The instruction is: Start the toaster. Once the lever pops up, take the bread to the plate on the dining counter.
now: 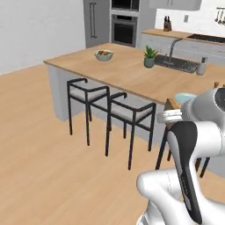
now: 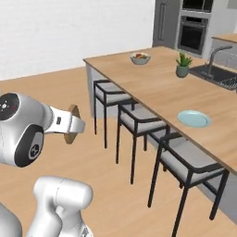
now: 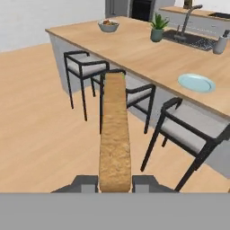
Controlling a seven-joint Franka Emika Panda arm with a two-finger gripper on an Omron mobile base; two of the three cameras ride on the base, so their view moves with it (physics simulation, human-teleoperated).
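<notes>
We see the tool (image 3: 115, 182) clamped on the bread (image 3: 114, 134); the slice stands edge-on between the two fingertips (image 3: 85, 183) and reaches straight out ahead of it. In the right base view the bread (image 2: 72, 124) juts past the wrist, held over the floor (image 3: 40, 130). The table (image 3: 148, 56) lies ahead and to the right of the tool. The plate (image 3: 196, 83) sits on it, well apart from the bread. Three stools (image 3: 130, 96) stand between tool and table.
</notes>
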